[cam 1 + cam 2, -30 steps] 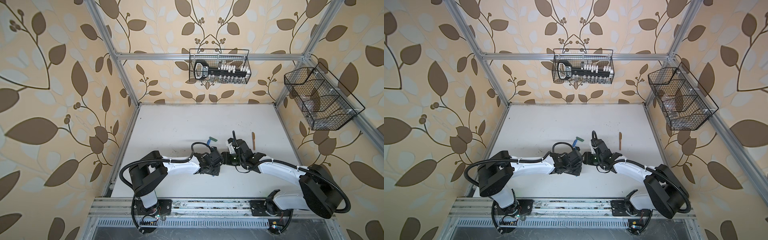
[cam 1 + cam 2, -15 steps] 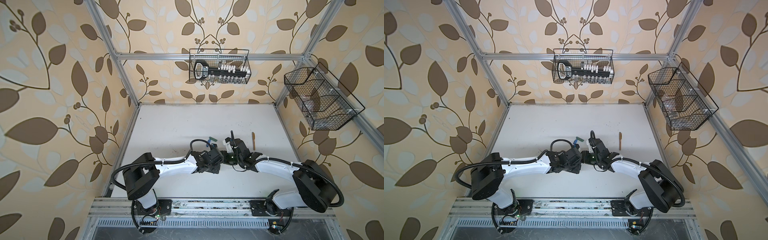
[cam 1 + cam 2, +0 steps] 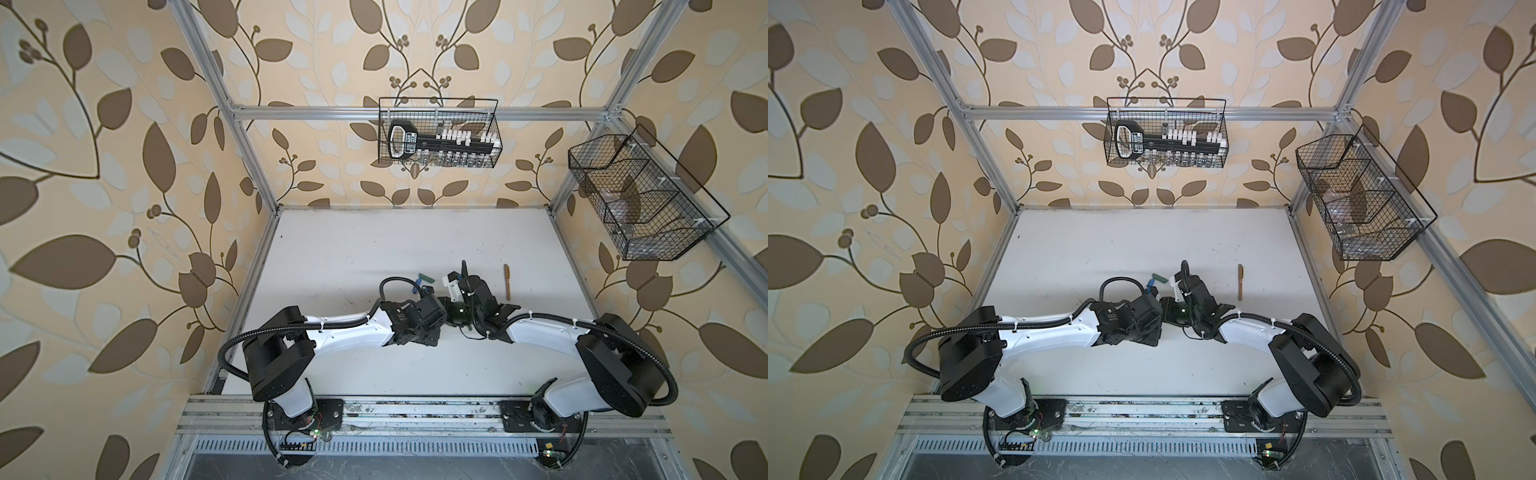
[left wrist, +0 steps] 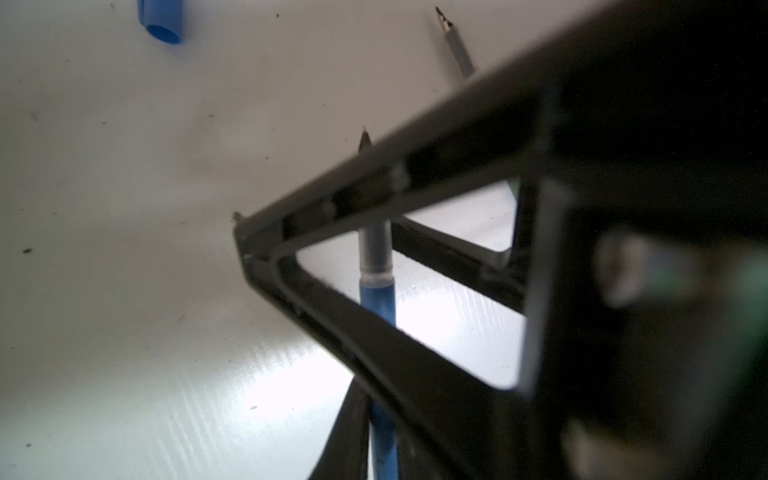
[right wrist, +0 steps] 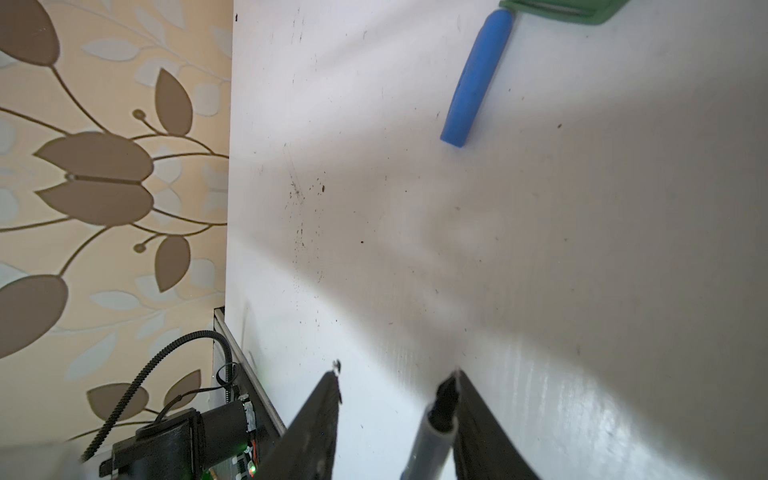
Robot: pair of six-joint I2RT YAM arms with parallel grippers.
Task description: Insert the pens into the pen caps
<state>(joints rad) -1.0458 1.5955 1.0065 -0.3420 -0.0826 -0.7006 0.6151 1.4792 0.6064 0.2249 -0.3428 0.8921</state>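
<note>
My left gripper [image 4: 382, 449] is shut on the blue pen [image 4: 376, 291], whose grey front and dark tip stick out ahead. The two grippers meet mid-table in both top views, left gripper [image 3: 437, 309] against right gripper [image 3: 448, 302]. My right gripper [image 5: 395, 374] is open around that pen's tip [image 5: 438, 411], which rests against one finger. The blue cap [image 5: 478, 79] and green cap [image 5: 565, 10] lie side by side just beyond, the blue cap [image 3: 417, 288] showing in a top view. Another pen's tip [image 4: 451, 37] lies on the table, barrel hidden. An orange-brown pen [image 3: 507, 281] lies to the right.
A wire basket [image 3: 438, 137] with a tool hangs on the back wall. A second wire basket [image 3: 644, 199] hangs on the right wall. The white table [image 3: 374, 249] is bounded by aluminium rails. The left arm's cable [image 3: 395, 282] loops near the caps.
The left arm has raised the blue pen a little and the right arm has shifted slightly left. The right jaws have narrowed around the pen's tip.
</note>
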